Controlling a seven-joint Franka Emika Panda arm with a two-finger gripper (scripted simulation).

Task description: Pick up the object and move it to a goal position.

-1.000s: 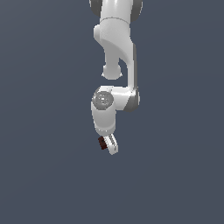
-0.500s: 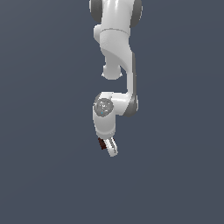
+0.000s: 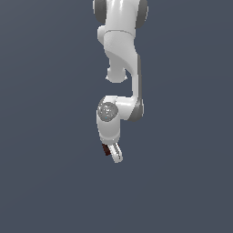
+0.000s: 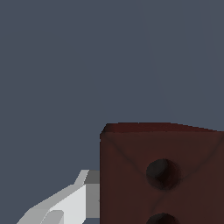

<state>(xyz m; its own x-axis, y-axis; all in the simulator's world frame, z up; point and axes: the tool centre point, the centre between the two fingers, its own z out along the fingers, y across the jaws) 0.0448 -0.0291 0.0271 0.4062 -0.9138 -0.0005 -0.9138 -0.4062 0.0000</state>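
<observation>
A: Brick [image 3: 107, 149], dark red-brown, sits at the tip of the arm [image 3: 119, 68], tucked vs. the white finger [image 3: 117, 154] in the exterior view. Gripper [image 3: 111, 152] looks clamped on it.

B: Sure it's clamped? Only one finger shows clearly.

A: Fair. Wrist view fills w/ the brick [image 4: 162, 175], two dark holes on its face, and one white finger [image 4: 65, 205] touching its side. The other finger is out of shot. So: closed on the brick, by my read, since the brick sits right at the fingers.

B: Is it off the ground?

A: Can't say for certain. Background is flat grey-blue in both views, no table edge, no shadow to judge by. It appears not lifted yet, still where it lay.

B: How far along, then?

A: Pick-up half looks under way, i.e. the brick is in the grip. Left to do: lift it and carry it to the goal.

B: Where's the goal?

A: No marker shows in either view. Can't tell how close it is or in which direction.

B: Arm pose?

A: Hangs down from the top of the exterior view, wrist bent, fingers pointing down and a bit toward that view's right.
</observation>
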